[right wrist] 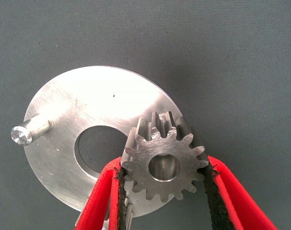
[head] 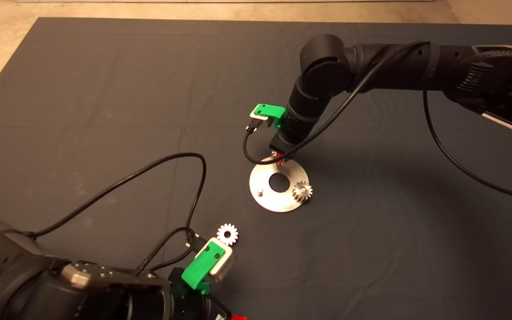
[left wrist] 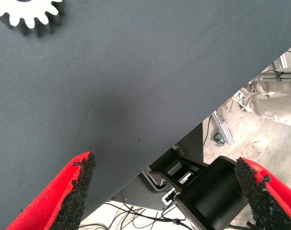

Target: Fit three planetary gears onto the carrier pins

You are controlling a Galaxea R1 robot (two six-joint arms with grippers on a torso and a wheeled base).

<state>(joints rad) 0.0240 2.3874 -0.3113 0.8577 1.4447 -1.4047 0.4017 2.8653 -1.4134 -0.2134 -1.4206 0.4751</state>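
The right gripper (right wrist: 163, 201) has its jaws closed on a planetary gear (right wrist: 163, 163), the black pads pressing the teeth on two opposite sides. The gear's flat face and centre hole are turned toward the wrist camera, and a silvery surface shows inside the hole, though whether that is a pin cannot be told. The gear hangs over the edge of the carrier disc (right wrist: 83, 103), close to its large centre hole. One bare carrier pin (right wrist: 28, 132) stands on the far side of the disc from this gear, well apart from it.

In the head view the right gripper (head: 278, 156) comes down at the far rim of the disc (head: 274, 202), with its arm reaching in from the right edge. A second gear (head: 302, 191) sits on the disc's right rim, flat on it, with a pin tip showing in its middle. The bare pin (head: 260, 191) stands near the left rim. The disc lies flat on the dark mat (head: 105, 111) that covers the desk.

The left gripper (left wrist: 167, 191) waits at the lower left of the mat, jaws wide apart and holding nothing. A third gear (head: 227, 234) lies loose on the mat just beyond it, well apart from the disc. Past the mat's edge, the left wrist view shows floor, cables and a person's leg (left wrist: 277, 100).
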